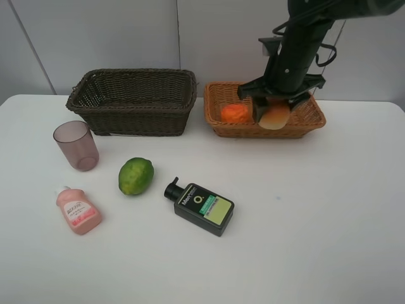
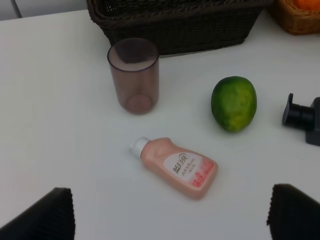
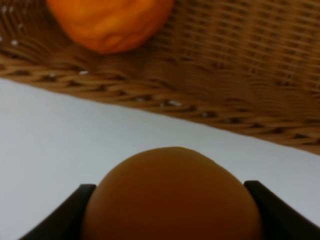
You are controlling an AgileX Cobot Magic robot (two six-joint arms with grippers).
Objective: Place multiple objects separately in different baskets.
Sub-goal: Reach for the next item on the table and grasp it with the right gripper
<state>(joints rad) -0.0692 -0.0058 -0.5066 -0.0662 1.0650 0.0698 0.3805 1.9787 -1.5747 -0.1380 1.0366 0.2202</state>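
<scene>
Peach [image 1: 275, 116]: round, no clear long axis; held raised at the front wall of the orange-tan basket [image 1: 313, 120]
Right gripper [image 3: 172, 210]: fingers clamped on the peach's two sides
Tangerine [image 1: 235, 113]: inside that basket, just beside the peach
Black bottle [image 1: 201, 206]: flat on the table [image 1: 316, 221], long axis diagonal, pump head towards the lime [image 1: 136, 175]
Soap bottle [image 1: 78, 212]: flat, cap pointing towards the cup [image 1: 76, 145]
Cup: upright, mouth up, near the dark basket [image 1: 136, 117]
Left gripper [image 2: 172, 215]: fingers spread wide, holding nothing, above the table near the soap bottle
</scene>
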